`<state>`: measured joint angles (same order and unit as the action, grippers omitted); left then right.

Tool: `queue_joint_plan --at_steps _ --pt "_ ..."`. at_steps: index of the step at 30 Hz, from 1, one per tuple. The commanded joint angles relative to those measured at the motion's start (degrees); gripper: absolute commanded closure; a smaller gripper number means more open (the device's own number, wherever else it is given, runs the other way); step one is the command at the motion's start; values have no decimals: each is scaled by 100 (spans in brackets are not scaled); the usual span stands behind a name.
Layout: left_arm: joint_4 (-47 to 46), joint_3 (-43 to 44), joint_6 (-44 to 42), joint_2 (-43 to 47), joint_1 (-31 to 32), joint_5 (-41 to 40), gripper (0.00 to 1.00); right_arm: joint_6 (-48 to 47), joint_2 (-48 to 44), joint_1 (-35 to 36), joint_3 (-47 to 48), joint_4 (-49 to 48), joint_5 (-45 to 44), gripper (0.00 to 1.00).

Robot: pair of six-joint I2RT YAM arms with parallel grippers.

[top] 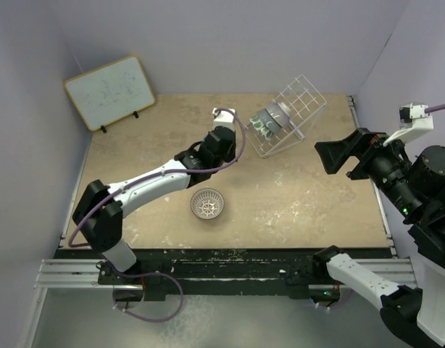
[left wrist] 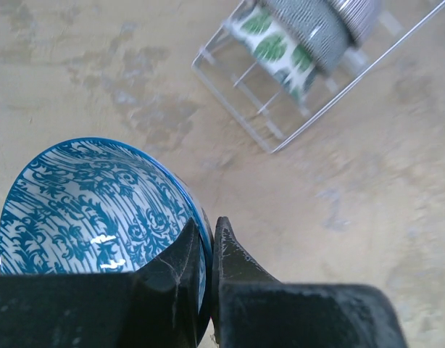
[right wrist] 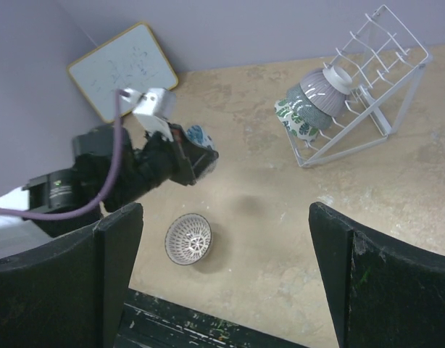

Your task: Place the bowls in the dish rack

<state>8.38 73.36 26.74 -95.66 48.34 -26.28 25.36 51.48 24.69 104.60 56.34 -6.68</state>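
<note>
My left gripper [left wrist: 206, 226] is shut on the rim of the blue patterned bowl [left wrist: 92, 210] and holds it above the table, to the left of the white wire dish rack [top: 298, 98]. The blue bowl also shows in the right wrist view [right wrist: 199, 136]. The rack [right wrist: 382, 65] holds three bowls nested on edge: a green-and-white one [right wrist: 295, 122], a grey one [right wrist: 313, 105] and a pale purplish one [right wrist: 335, 83]. The brown-white lattice bowl [top: 208, 204] sits upright on the table near the front. My right gripper [right wrist: 226, 217] is wide open and empty, raised at the right.
A wood-framed whiteboard [top: 110, 92] leans in the back left corner. Purple-grey walls close the table at the back and sides. The left arm [top: 150, 181] stretches diagonally across the table's left half.
</note>
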Motion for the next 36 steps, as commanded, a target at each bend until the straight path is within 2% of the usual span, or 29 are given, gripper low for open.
queue_joint_plan --at_steps 1,5,10,15,21,36 --pt "-805 227 638 760 -142 535 100 14 34 -21 113 -107 -90 2" --pt "-1906 -122 1420 1082 -483 1450 100 10 138 -25 308 -84 -49 2" --pt "-3884 -451 2607 866 -891 2526 100 -55 347 -21 640 -16 -23 2" --pt "-5464 -138 3964 39 -1104 3169 100 -133 547 -21 966 35 -24 2" --pt "-6863 899 5180 -1385 -1107 3415 100 -202 656 -25 1033 52 -92 2" --pt "-7326 3243 6121 -3352 -895 2605 100 -355 716 -25 1075 153 -315 1"
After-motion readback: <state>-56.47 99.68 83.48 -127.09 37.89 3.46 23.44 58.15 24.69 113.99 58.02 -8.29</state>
